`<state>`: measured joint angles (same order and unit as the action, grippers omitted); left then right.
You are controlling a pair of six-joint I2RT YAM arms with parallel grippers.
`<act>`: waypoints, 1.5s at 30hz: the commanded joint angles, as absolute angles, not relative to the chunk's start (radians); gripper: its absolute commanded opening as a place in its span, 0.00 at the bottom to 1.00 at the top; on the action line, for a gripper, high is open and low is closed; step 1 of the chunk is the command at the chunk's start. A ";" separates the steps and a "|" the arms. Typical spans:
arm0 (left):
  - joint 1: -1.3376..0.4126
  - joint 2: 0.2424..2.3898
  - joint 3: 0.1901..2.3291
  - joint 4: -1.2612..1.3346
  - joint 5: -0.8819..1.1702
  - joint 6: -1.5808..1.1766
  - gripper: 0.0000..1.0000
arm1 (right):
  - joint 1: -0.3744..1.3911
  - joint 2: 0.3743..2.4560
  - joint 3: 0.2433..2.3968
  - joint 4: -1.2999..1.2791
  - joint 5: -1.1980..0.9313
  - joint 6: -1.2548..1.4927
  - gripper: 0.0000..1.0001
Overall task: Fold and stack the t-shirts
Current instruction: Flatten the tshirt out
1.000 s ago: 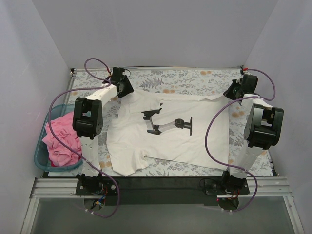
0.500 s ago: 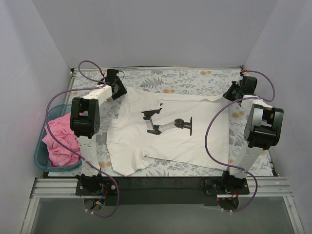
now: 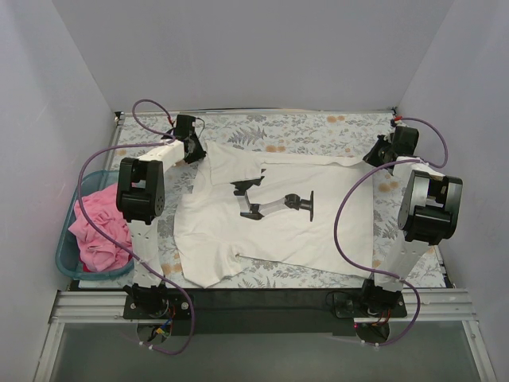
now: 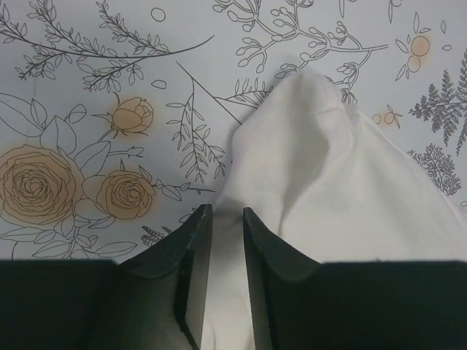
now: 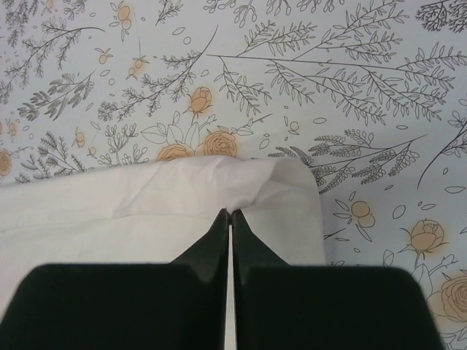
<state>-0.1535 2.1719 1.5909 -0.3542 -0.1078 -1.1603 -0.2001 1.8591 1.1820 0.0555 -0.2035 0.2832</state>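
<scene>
The white t-shirt, printed with a black robot arm, lies spread on the floral table. My left gripper is at its far left corner. In the left wrist view the jaws stand narrowly apart with white fabric lying loose between them. My right gripper is at the far right corner. Its jaws are shut on a fold of the shirt's edge. The pink t-shirt lies crumpled in the basket at the left.
The teal basket stands off the table's left edge, beside the left arm. The floral tablecloth shows bare beyond the shirt at the back. White walls enclose the back and both sides.
My left gripper has drawn back to the left, and the shirt's far left corner lies loose. My right gripper has barely moved.
</scene>
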 commanded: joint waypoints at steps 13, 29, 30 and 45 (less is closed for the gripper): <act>-0.155 2.177 1.557 -0.327 -0.094 -1.103 0.00 | -0.199 1.818 1.175 0.083 -0.189 0.275 0.01; -0.336 1.948 1.511 -0.309 -0.761 -0.801 0.25 | -0.199 1.798 1.164 0.081 -0.187 0.278 0.01; -0.350 1.931 1.467 -0.276 -0.768 -0.779 0.27 | -0.199 1.798 1.163 0.083 -0.178 0.278 0.01; -0.127 1.957 1.387 -0.293 -0.135 -1.127 0.63 | -0.198 1.799 1.158 0.078 -0.172 0.279 0.01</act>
